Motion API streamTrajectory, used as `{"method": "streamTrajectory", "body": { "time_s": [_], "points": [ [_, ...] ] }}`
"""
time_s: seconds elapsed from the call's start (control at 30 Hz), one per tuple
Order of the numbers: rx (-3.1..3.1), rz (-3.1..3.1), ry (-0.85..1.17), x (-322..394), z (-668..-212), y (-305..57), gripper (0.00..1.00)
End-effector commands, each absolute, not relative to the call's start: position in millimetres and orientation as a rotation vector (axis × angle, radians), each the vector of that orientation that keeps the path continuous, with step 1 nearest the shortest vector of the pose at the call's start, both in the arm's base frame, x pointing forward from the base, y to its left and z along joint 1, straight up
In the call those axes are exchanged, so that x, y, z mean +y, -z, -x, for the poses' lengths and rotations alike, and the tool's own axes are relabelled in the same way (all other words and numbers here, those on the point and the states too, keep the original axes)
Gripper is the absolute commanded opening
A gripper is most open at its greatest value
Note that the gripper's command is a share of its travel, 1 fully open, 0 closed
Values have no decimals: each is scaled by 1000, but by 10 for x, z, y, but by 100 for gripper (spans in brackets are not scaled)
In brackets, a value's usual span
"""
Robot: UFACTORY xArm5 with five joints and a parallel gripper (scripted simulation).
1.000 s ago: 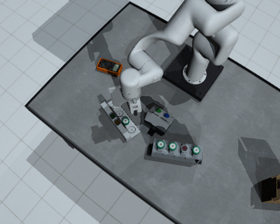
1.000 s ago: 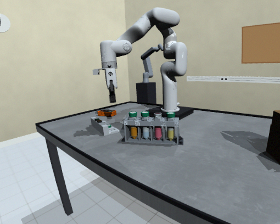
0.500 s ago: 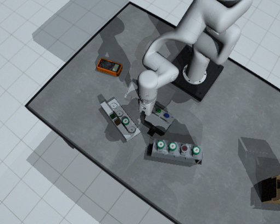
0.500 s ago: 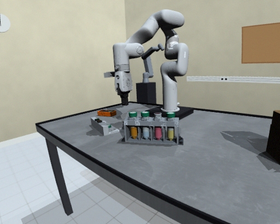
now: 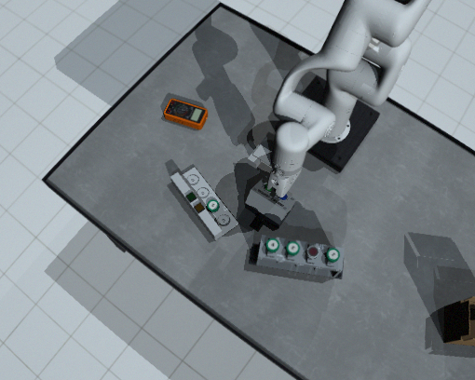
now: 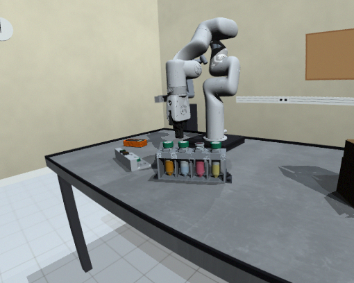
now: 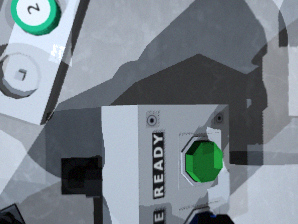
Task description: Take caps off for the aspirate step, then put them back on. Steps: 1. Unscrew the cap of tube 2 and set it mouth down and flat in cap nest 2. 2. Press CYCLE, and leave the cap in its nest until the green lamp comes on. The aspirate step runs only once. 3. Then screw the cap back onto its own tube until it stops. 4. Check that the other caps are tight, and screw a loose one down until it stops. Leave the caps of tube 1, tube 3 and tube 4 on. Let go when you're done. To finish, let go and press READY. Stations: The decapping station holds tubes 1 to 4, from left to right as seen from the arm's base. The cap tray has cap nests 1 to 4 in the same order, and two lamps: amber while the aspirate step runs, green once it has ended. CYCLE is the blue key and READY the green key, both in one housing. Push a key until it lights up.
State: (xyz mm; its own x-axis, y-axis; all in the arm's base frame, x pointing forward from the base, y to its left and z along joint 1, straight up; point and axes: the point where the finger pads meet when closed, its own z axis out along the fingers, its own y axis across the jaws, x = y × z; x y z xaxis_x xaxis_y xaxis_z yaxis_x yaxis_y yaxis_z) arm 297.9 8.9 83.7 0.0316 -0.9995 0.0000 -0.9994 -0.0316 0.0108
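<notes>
The decapping station (image 5: pixel 301 255) holds four tubes. Tube 2 (image 5: pixel 313 251) stands open, and the other three carry green caps. Its cap, marked 2 (image 7: pixel 35 14), lies flat in a nest of the cap tray (image 5: pixel 203 202); it also shows in the overhead view (image 5: pixel 212 205). The tray's two lamps (image 5: pixel 195 203) look dark. My gripper (image 5: pixel 277 193) is shut and empty, and hangs just above the key housing (image 5: pixel 269 202). The wrist view looks straight down on the green READY key (image 7: pixel 203 161). The blue CYCLE key (image 5: pixel 285 198) shows beside the fingers. My fingertips show at the bottom edge of the wrist view.
An orange multimeter (image 5: pixel 185 113) lies at the back left of the table. A cardboard box (image 5: pixel 468 321) stands at the far right edge. The arm's base plate (image 5: pixel 345 132) sits behind the key housing. The station also shows in the side view (image 6: pixel 191 161).
</notes>
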Motion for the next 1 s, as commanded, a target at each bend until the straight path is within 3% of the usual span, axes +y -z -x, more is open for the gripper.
{"method": "streamTrajectory", "body": {
  "time_s": [0.0, 0.97],
  "points": [
    [-2192, -2253, -5, 181, -2944, -841, 0],
    [-2192, -2253, -5, 181, -2943, -657, 0]
  ]
}}
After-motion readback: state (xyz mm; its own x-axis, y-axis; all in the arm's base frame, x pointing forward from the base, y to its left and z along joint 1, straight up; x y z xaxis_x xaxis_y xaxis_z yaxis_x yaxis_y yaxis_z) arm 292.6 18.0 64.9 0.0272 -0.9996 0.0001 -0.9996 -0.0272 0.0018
